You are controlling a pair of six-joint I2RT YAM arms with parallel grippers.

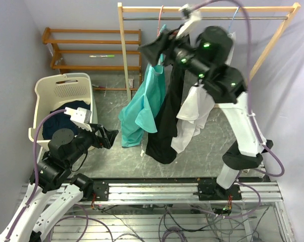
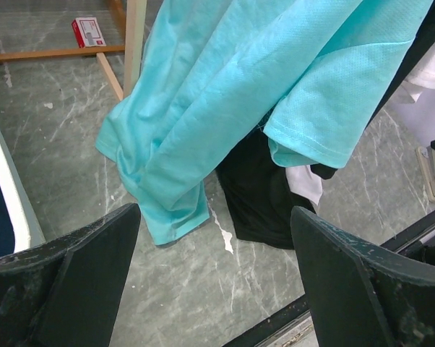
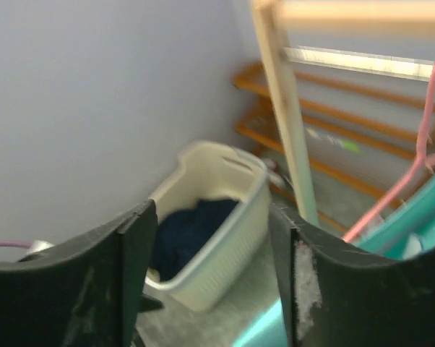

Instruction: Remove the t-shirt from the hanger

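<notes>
- Right gripper (image 1: 151, 50) is up by the shoulder of the teal t-shirt (image 1: 142, 108). Jaws are apart with nothing between them, so no grip yet.
- Left gripper (image 2: 216, 213) sits low, facing the shirt's hem. Jaws are spread wide and it's empty.
- The shirt hangs on the pink hanger (image 3: 420, 137) at the left end of the rail (image 1: 207, 18), just beside the wooden upright (image 1: 124, 50). A black garment (image 1: 167, 121) touches it on the right, with a white garment (image 1: 192, 116) beyond that.
- My read of the step: free one shoulder from the hanger arm.
- How I'd do it:
  - Pinch teal fabric only at the shoulder seam, keeping the pink wire out of the jaws.
  - Peel outward along the hanger arm. Pulling straight down would just load the hook.
  - Use the left gripper on the hem to take slack and hold the shirt off the floor.
  - Stay clear of the black garment, since it overlaps the teal and is easy to snag.
- Materials:
  - The shirt is a thin, fine-mesh knit, limp and heavily folded, so it will bunch and slip in the jaws.
  - The hanger is a slim, curved rod, likely to swing on the wooden top bar.
  - The floor is glossy grey marble pattern.
- The cream basket (image 1: 66, 76) stands well to the left, with smooth plastic walls and dark blue cloth inside. It's the likely drop spot.
</notes>
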